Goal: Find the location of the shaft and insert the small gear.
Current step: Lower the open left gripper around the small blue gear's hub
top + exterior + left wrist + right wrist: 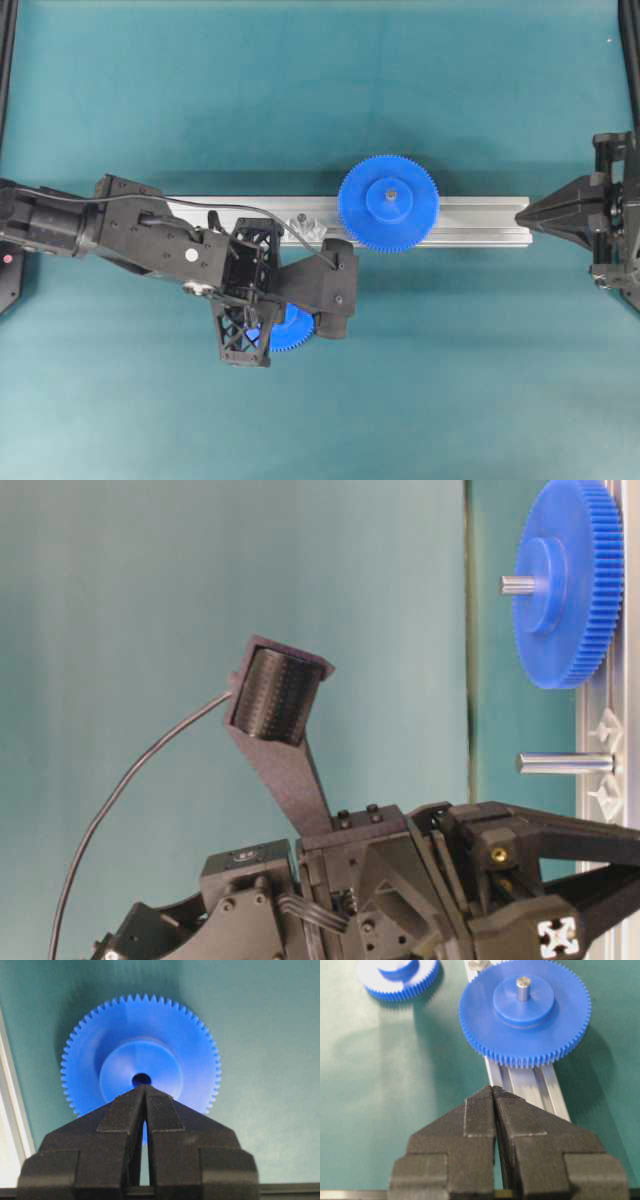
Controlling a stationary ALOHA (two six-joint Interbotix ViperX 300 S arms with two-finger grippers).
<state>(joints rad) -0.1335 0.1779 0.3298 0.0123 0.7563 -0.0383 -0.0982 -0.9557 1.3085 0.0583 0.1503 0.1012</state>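
Small gear (141,1055) flat on mat, large gear (388,202) on rail (480,221) beside shaft (565,763)

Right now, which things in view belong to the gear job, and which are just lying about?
Job:
- small gear
- shaft
- left tool, shut above the small gear

Lying about:
- large gear, already mounted
- aluminium rail
- right tool, shut, idle

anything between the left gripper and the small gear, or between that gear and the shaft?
Nothing visible. The left gripper, jaws shut, sits right over the small gear. Between the gear and the shaft on the rail only bare mat shows; the arm hides part of it.
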